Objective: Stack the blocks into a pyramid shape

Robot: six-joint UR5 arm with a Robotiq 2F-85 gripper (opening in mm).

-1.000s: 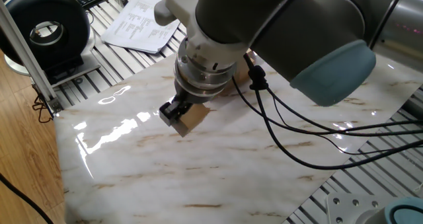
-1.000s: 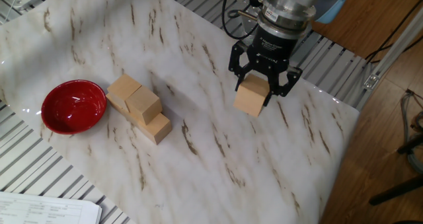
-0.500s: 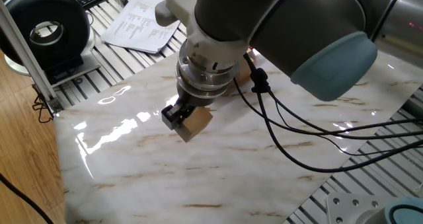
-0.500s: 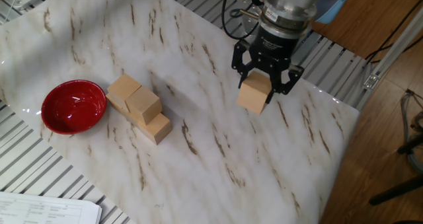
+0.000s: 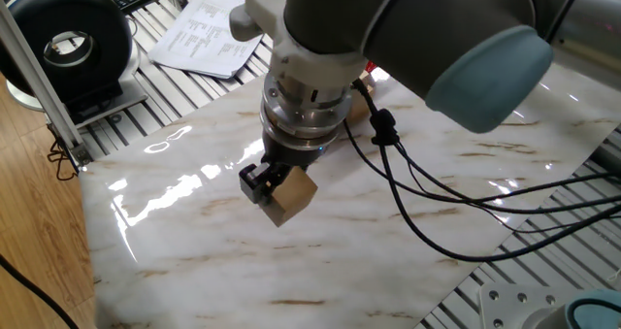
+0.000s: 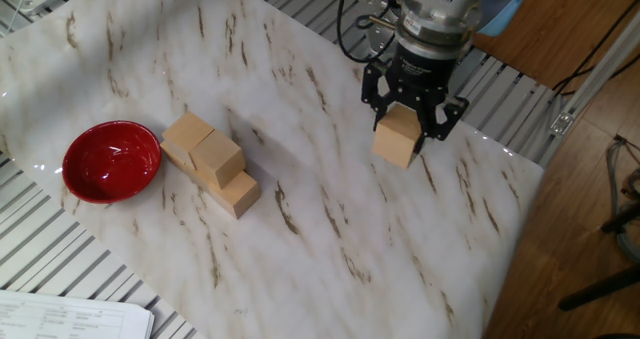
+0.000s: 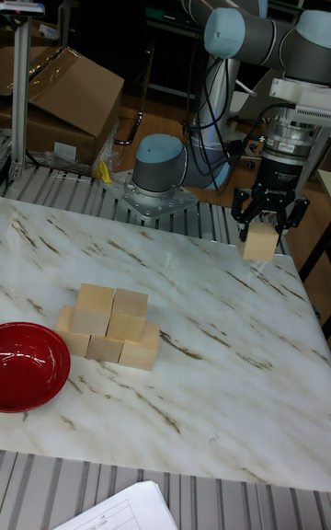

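The arm (image 7: 230, 28) is made of thick grey tubes joined by rounded joints with dull blue-grey end caps (image 5: 483, 72). In the tall fixed view its round base (image 7: 158, 182), also capped in blue-grey, sits on a square metal plate in the middle of the frame. Near the tip, a ribbed silver ring (image 5: 301, 111) circles the wrist, above a black gripper (image 6: 412, 114) with two short black fingers (image 5: 255, 181). Thin black cables (image 5: 427, 208) loop down from a small black plug on the wrist and trail toward the right edge of the frame.
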